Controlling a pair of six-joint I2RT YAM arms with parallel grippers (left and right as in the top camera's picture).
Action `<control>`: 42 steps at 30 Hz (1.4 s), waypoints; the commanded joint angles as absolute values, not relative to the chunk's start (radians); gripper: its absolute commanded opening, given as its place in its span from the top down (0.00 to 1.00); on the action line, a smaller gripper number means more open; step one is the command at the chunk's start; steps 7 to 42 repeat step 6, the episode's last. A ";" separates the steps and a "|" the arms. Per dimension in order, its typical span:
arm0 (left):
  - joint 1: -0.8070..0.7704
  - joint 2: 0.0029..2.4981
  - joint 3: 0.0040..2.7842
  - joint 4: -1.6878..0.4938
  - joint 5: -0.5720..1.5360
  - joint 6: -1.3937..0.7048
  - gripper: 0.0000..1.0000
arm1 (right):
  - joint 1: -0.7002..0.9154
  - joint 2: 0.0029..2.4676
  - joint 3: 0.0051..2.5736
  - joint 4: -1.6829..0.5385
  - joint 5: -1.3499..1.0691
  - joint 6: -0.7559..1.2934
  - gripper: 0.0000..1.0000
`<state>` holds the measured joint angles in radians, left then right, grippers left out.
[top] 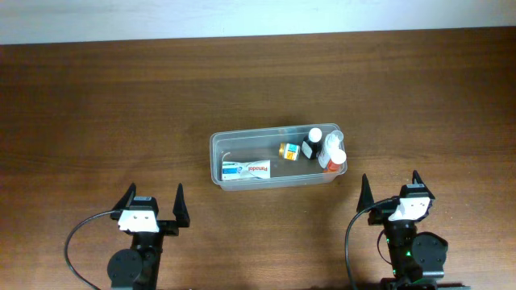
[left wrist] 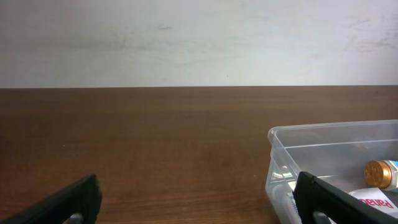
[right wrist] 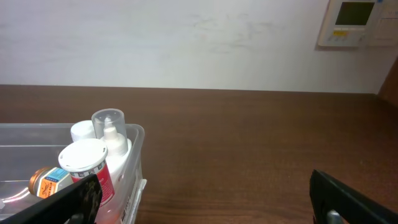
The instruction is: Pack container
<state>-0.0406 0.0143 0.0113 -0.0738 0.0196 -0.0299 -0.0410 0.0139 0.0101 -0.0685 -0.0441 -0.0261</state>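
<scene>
— Labels on the bottles (top: pixel 334 155) are too small to read from overhead. Are the wrist views any better?
— Hardly. The right wrist view cuts the container (top: pixel 246 151) off at its left edge, and the left wrist view cuts it off at the right. The white box (top: pixel 247 170) with red lettering shows only a corner there.
— Where does the container sit?
— On the bench (top: pixel 97 105), about midway across, beyond both tools. It lies ahead and to the right of the left tool (top: pixel 155 193), and ahead and to the left of the right tool (top: pixel 389 184). It is nearer the right one and touches neither.
— And the arms?
— Both are low at the near edge, pointing away across the bench. Each tool has its fingers spread wide with nothing between them. Only the dark finger ends show in the wrist views.
</scene>
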 commanded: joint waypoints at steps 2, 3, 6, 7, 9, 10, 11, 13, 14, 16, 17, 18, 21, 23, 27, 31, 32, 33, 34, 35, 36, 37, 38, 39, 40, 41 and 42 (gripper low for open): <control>-0.036 0.005 0.009 -0.080 0.038 -0.022 0.01 | -0.040 0.004 0.006 -0.074 -0.060 -0.026 0.02; -0.036 0.005 0.009 -0.080 0.038 -0.022 0.00 | -0.040 0.004 0.006 -0.074 -0.060 -0.026 0.02; -0.036 0.005 0.009 -0.080 0.038 -0.022 0.01 | -0.040 0.004 0.006 -0.074 -0.060 -0.026 0.01; -0.036 0.005 0.009 -0.080 0.038 -0.022 0.01 | -0.040 0.004 0.006 -0.074 -0.060 -0.026 0.01; -0.036 0.005 0.009 -0.080 0.038 -0.022 0.01 | -0.040 0.004 0.006 -0.074 -0.060 -0.026 0.01; -0.036 0.005 0.009 -0.080 0.038 -0.022 0.01 | -0.040 0.004 0.006 -0.074 -0.060 -0.026 0.01; -0.036 0.005 0.009 -0.080 0.038 -0.022 0.01 | -0.040 0.004 0.006 -0.074 -0.060 -0.026 0.01; -0.036 0.005 0.009 -0.080 0.038 -0.022 0.01 | -0.040 0.004 0.006 -0.074 -0.060 -0.026 0.01; -0.036 0.005 0.009 -0.080 0.038 -0.022 0.01 | -0.040 0.004 0.006 -0.074 -0.060 -0.026 0.01; -0.036 0.005 0.009 -0.080 0.038 -0.022 0.01 | -0.040 0.004 0.006 -0.074 -0.060 -0.026 0.01; -0.036 0.005 0.009 -0.080 0.038 -0.022 0.01 | -0.040 0.004 0.006 -0.074 -0.060 -0.026 0.01; -0.036 0.005 0.009 -0.080 0.038 -0.022 0.01 | -0.040 0.004 0.006 -0.074 -0.060 -0.026 0.01; -0.036 0.005 0.009 -0.080 0.038 -0.022 0.01 | -0.040 0.004 0.006 -0.074 -0.060 -0.026 0.01; -0.036 0.005 0.009 -0.080 0.038 -0.022 0.01 | -0.040 0.004 0.006 -0.074 -0.060 -0.026 0.01; -0.036 0.005 0.009 -0.080 0.038 -0.022 0.01 | -0.040 0.004 0.006 -0.074 -0.060 -0.026 0.01; -0.036 0.005 0.009 -0.080 0.038 -0.022 0.01 | -0.040 0.004 0.006 -0.074 -0.060 -0.026 0.01; -0.036 0.005 0.009 -0.080 0.038 -0.022 0.01 | -0.040 0.004 0.006 -0.074 -0.060 -0.026 0.01; -0.036 0.005 0.009 -0.080 0.038 -0.022 0.01 | -0.040 0.004 0.006 -0.074 -0.060 -0.026 0.01; -0.036 0.005 0.009 -0.080 0.038 -0.022 0.01 | -0.040 0.004 0.006 -0.074 -0.060 -0.026 0.01; -0.036 0.005 0.009 -0.080 0.038 -0.022 0.01 | -0.040 0.004 0.006 -0.074 -0.060 -0.026 0.01; -0.036 0.005 0.009 -0.080 0.038 -0.022 0.01 | -0.040 0.004 0.006 -0.074 -0.060 -0.026 0.01; -0.036 0.005 0.009 -0.080 0.038 -0.022 0.01 | -0.040 0.004 0.006 -0.074 -0.060 -0.026 0.01; -0.036 0.005 0.009 -0.080 0.038 -0.022 0.01 | -0.040 0.004 0.006 -0.074 -0.060 -0.026 0.01; -0.036 0.005 0.009 -0.080 0.038 -0.022 0.01 | -0.040 0.004 0.006 -0.074 -0.060 -0.026 0.01; -0.036 0.005 0.009 -0.080 0.038 -0.022 0.01 | -0.040 0.004 0.006 -0.074 -0.060 -0.026 0.01; -0.036 0.005 0.009 -0.080 0.038 -0.022 0.01 | -0.040 0.004 0.006 -0.074 -0.060 -0.026 0.01; -0.036 0.005 0.009 -0.080 0.038 -0.022 0.01 | -0.040 0.004 0.006 -0.074 -0.060 -0.026 0.01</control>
